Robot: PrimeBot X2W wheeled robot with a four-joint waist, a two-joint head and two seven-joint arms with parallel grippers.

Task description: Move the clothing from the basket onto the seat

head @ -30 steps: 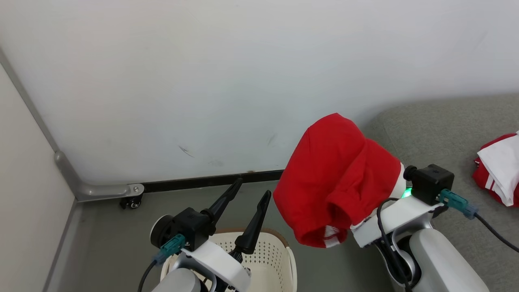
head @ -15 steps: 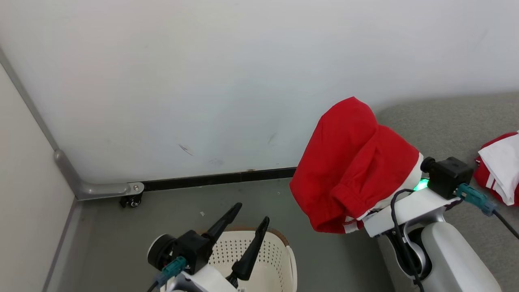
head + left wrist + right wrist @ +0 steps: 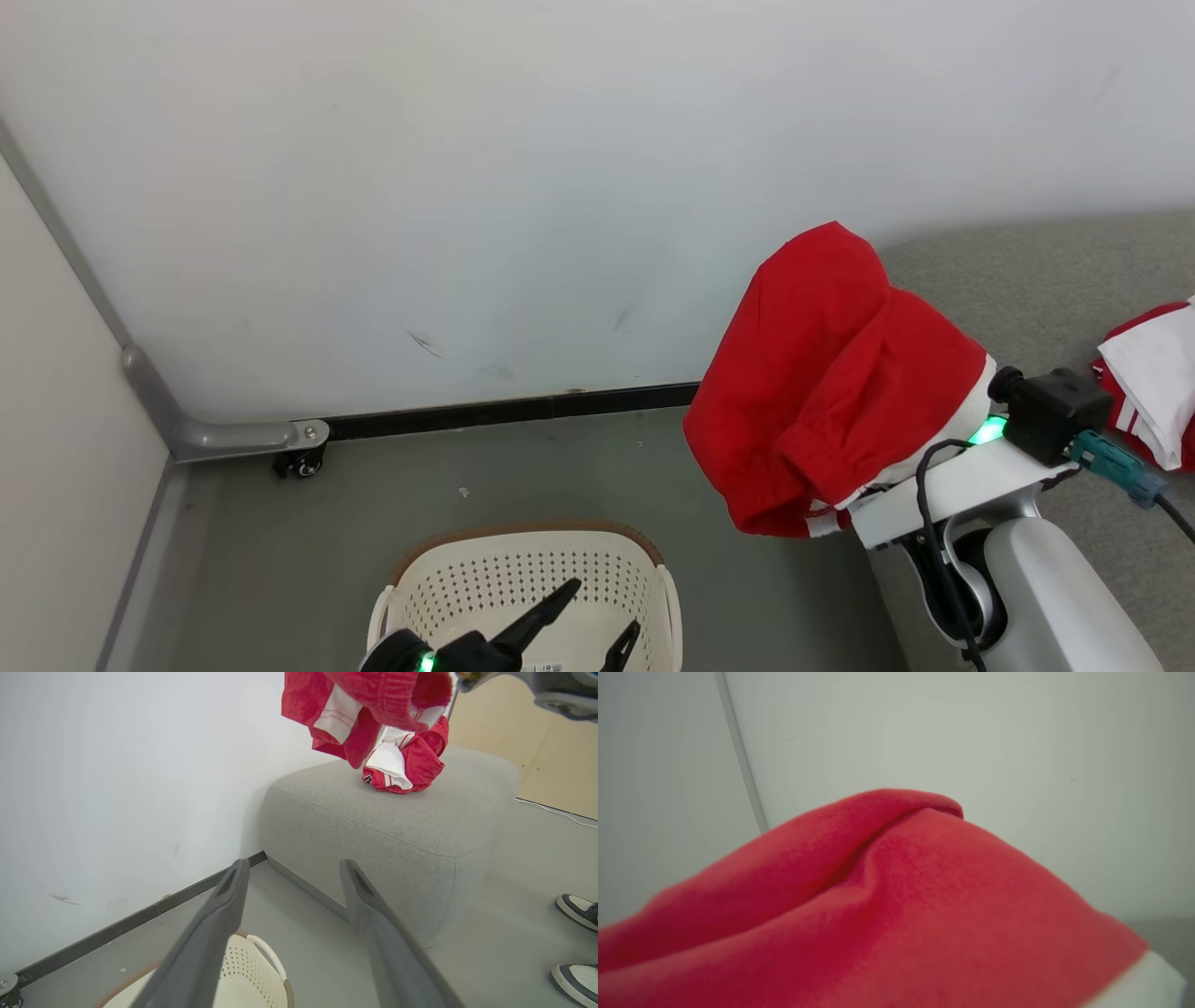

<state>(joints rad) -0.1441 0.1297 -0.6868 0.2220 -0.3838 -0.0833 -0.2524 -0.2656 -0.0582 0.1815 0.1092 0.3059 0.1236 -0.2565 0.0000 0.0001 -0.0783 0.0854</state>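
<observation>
Currently: bare grey floor [image 3: 560, 467] lies between the basket [image 3: 523, 534] and the rounded corner of the seat [image 3: 1027, 280]. A white wall [image 3: 467, 187] bounds the far side, and its dark baseboard runs left to a castered bracket [image 3: 299, 450] in the corner. In the left wrist view, a person's shoes [image 3: 577, 907] stand on the floor past the seat's other side.

The left gripper [image 3: 605, 607] hangs over the basket with its fingers spread wide, touching nothing. The right gripper [image 3: 934, 495] has its fingers hidden under the red garment [image 3: 840, 373] draped over them; they are closed, pinching that cloth.

The red garment is aloft by the seat's corner, well apart from the basket. Its long axis runs across the fingers: the peak points up toward the wall and the white-trimmed hem hangs toward the floor. A second garment [image 3: 1148, 392] lies bundled on the seat.
</observation>
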